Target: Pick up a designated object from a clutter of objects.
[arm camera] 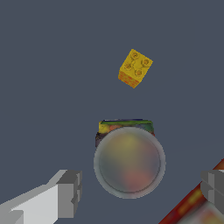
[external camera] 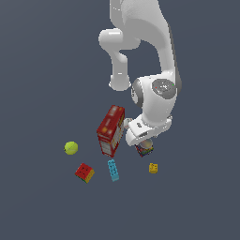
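The small can (arm camera: 129, 159) shows its pale greyish lid and a strip of dark-blue, red and yellow label in the wrist view. My gripper (arm camera: 142, 190) is open, one finger (arm camera: 68, 193) on each side of the can, not touching it. In the exterior view the can (external camera: 144, 149) peeks out just under my hand (external camera: 140, 133), right beside the tall red box (external camera: 111, 130). Around it lie the rest of the clutter: a yellow-green tennis ball (external camera: 71, 148), a colourful cube (external camera: 85, 172), a cyan brick (external camera: 113, 169) and a small yellow brick (external camera: 153, 168).
The red box's edge (arm camera: 192, 203) lies close to one finger in the wrist view. The small yellow brick (arm camera: 134, 68) sits a short way beyond the can. The arm's white links (external camera: 154, 61) rise above the scene.
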